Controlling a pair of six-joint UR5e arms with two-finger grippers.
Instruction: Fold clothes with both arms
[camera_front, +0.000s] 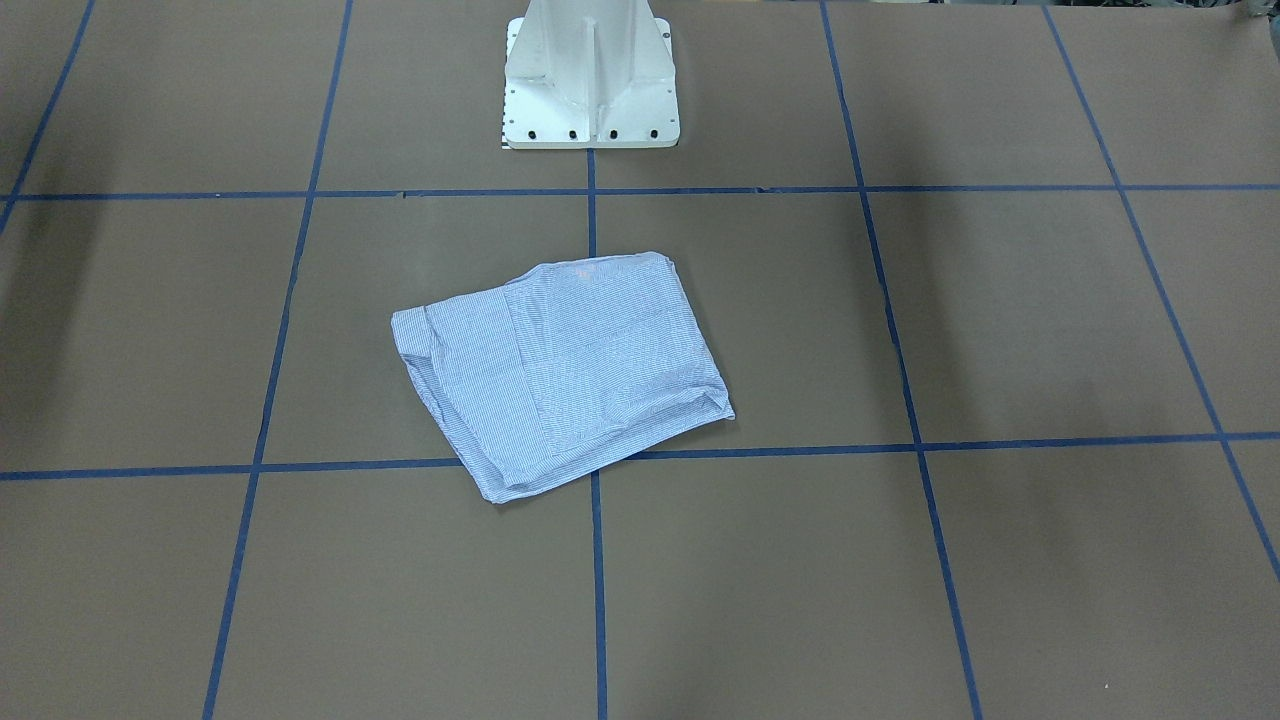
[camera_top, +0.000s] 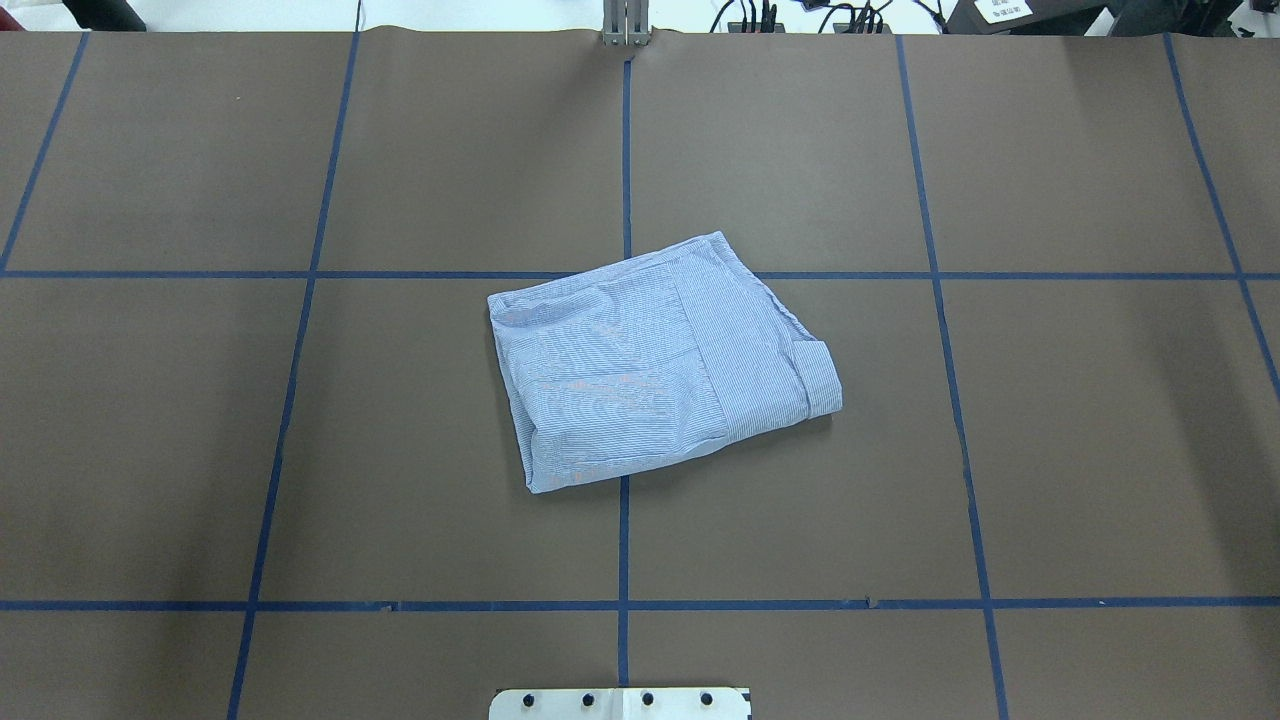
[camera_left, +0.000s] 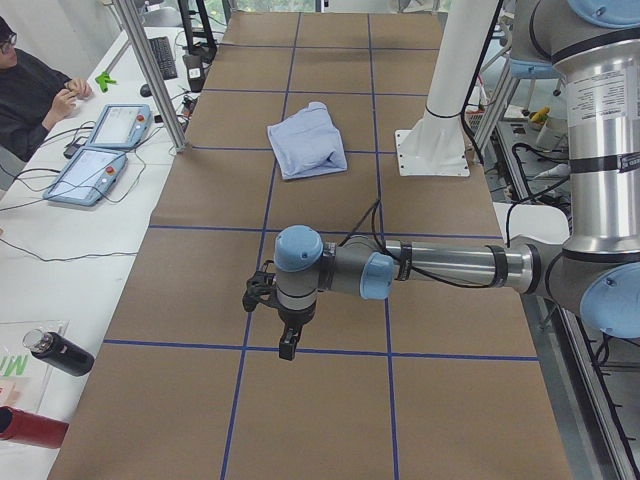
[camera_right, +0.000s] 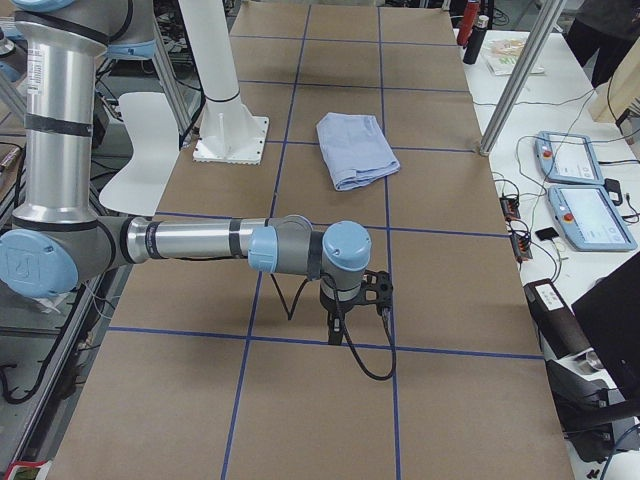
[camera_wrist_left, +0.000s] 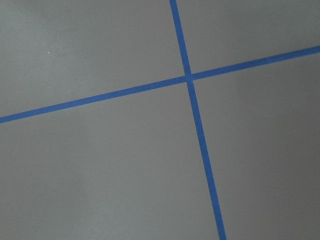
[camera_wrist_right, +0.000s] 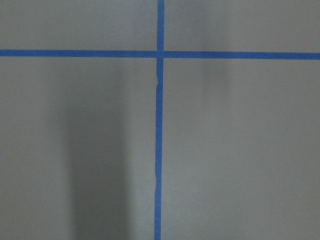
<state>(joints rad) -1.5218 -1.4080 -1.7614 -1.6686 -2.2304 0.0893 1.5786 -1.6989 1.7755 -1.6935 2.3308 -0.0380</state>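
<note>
Judging from the compactly folded shirt (camera_top: 650, 365), the task is deemed finished; whether the left gripper (camera_left: 286, 350) and right gripper (camera_right: 336, 337) are spread cannot be told.

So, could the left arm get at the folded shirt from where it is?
Probably yes: the shirt lies alone mid-table, and only bare table shows between it and the left arm's end effector.

No legible txt/nos. anywhere — white label (camera_top: 1003, 10) too blurry.
</note>
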